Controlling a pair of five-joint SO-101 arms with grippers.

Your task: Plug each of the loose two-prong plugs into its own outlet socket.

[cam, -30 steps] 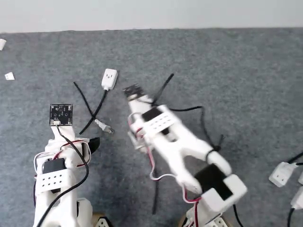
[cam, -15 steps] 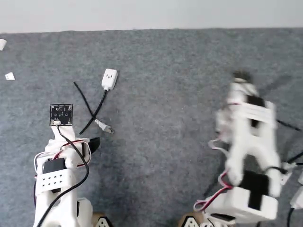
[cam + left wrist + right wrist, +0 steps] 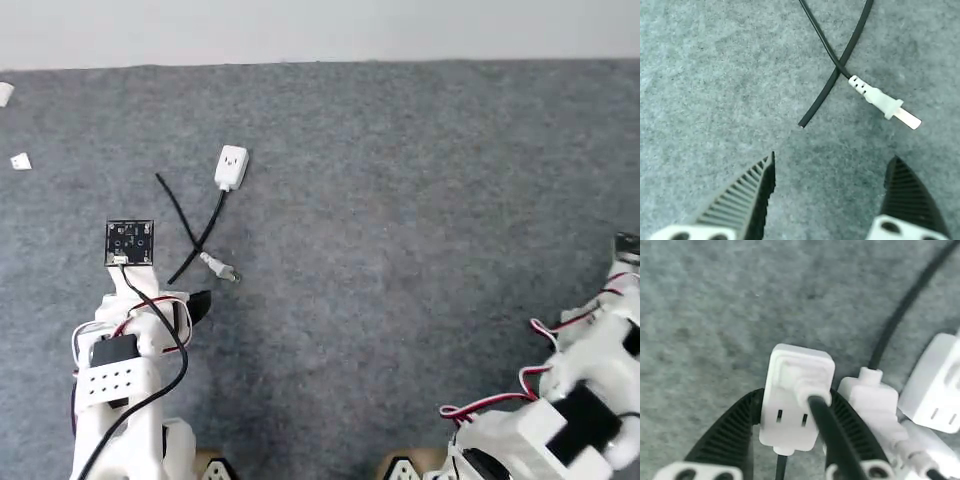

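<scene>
Grey carpeted table (image 3: 420, 200) takes up nearly the whole high view, with a pale wall strip (image 3: 320, 30) along the top edge.

Left arm (image 3: 125, 385) stands at lower left; right arm (image 3: 560, 425) is folded into the lower right corner, reaching to the right edge.

Left gripper (image 3: 833, 160): fingers spread wide, nothing between them but carpet.

Right gripper (image 3: 796, 407): dark fingers (image 3: 735, 430) pressed against both sides of the gripped socket (image 3: 792, 367), a white block with its two slots facing the camera and a black lead (image 3: 827, 435) crossing its face. Just beside it sits a white plug body (image 3: 872, 402) with a black cord (image 3: 902, 312) running off it; whether that body is seated in anything, cannot tell. Past that is another white block (image 3: 935, 385), two slots showing.

Lone socket (image 3: 231, 167) lies flat at upper left of centre in the high view, well apart from both arms; its socket cord (image 3: 212, 220) trails toward lower left to a bare cut end. A second, plug cord (image 3: 175, 205) crosses it in an X and ends in the two-prong plug (image 3: 218, 267), white, flat on the carpet, prongs toward lower right, untouched, and near the left gripper.

Black square board (image 3: 129, 243) sits just above the left arm; two white scraps (image 3: 20, 161) lie at the far left edge.
</scene>
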